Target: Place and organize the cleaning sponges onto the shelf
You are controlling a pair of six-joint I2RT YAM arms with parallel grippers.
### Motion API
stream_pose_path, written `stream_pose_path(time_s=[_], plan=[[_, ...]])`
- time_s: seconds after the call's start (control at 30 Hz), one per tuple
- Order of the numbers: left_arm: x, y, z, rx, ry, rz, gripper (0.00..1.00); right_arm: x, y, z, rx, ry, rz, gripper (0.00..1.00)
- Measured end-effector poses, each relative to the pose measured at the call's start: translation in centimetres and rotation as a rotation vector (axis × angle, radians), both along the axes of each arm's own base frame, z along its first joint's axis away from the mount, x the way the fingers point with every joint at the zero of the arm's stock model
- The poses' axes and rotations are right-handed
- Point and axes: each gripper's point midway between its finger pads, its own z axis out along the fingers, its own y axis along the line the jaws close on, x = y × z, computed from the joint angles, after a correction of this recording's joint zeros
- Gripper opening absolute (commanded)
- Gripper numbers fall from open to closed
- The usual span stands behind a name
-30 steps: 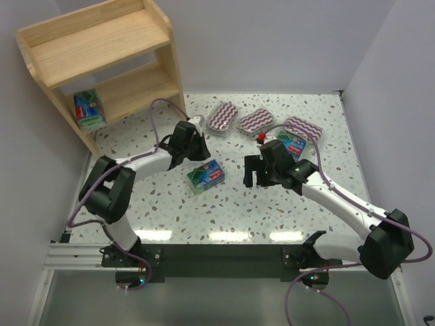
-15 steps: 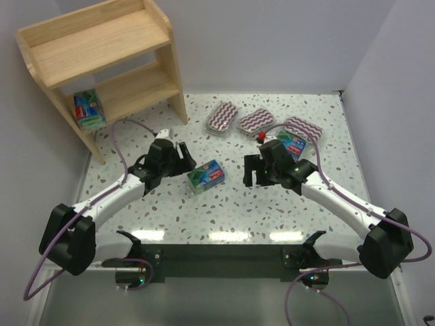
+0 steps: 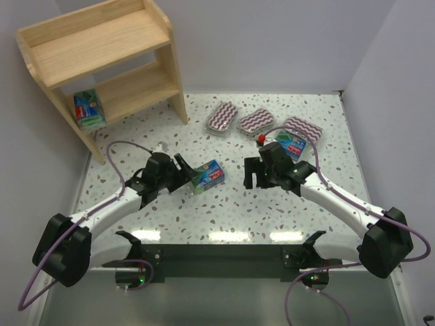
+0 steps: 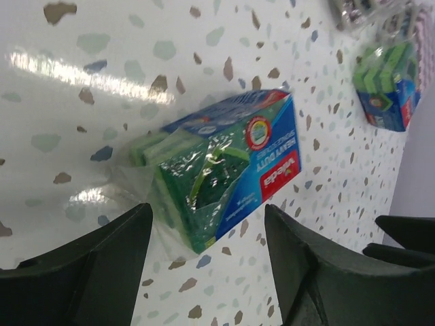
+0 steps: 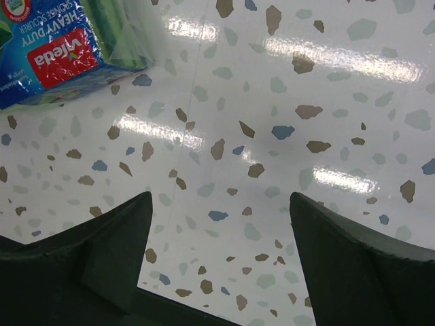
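One green-blue pack (image 3: pixel 90 110) stands on the wooden shelf's (image 3: pixel 102 51) lower tier. A second green-blue pack (image 3: pixel 206 175) lies mid-table. My left gripper (image 3: pixel 185 172) is open just left of it; in the left wrist view the pack (image 4: pixel 217 170) lies just ahead of the open gripper (image 4: pixel 207 210), apart from both fingers. My right gripper (image 3: pixel 252 173) is open and empty to the pack's right; the pack (image 5: pixel 54 47) shows at the upper left of the right wrist view, away from that gripper (image 5: pixel 221 198). A third green-blue pack (image 3: pixel 291 144) and three zigzag packs (image 3: pixel 222 117) (image 3: pixel 255 122) (image 3: pixel 302 128) lie behind.
The shelf stands at the far left corner against the wall. White walls bound the table on the left, back and right. The third green-blue pack also shows in the left wrist view (image 4: pixel 384 88). The two grippers face each other across the middle pack.
My left arm has swung back from near the zigzag packs toward the near left, and its gripper has moved beside the middle green-blue pack. The right arm has hardly moved.
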Motion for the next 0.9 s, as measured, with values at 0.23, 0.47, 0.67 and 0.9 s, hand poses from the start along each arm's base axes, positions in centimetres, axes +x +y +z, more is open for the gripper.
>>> stream_pose_path(time_s=[0.23,0.47,0.67,0.9], plan=[[-2.1,-0.4,-3.3,-0.034,0.127,0.016,0.72,0.0,0.0,0.0,-0.003,-0.001,0.001,0.86],[-1.0,-0.9,-3.4,-0.065,0.113,0.045,0.69,0.0,0.0,-0.1,-0.003,0.002,0.002,0.86],[0.0,-1.8,-5.0,-0.093,0.128,0.050,0.44,0.0,0.0,-0.1,-0.005,0.002,0.001,0.85],[0.0,-2.0,-4.2,-0.129,0.089,0.046,0.00,0.0,-0.1,0.0,-0.002,-0.002,0.001,0.85]])
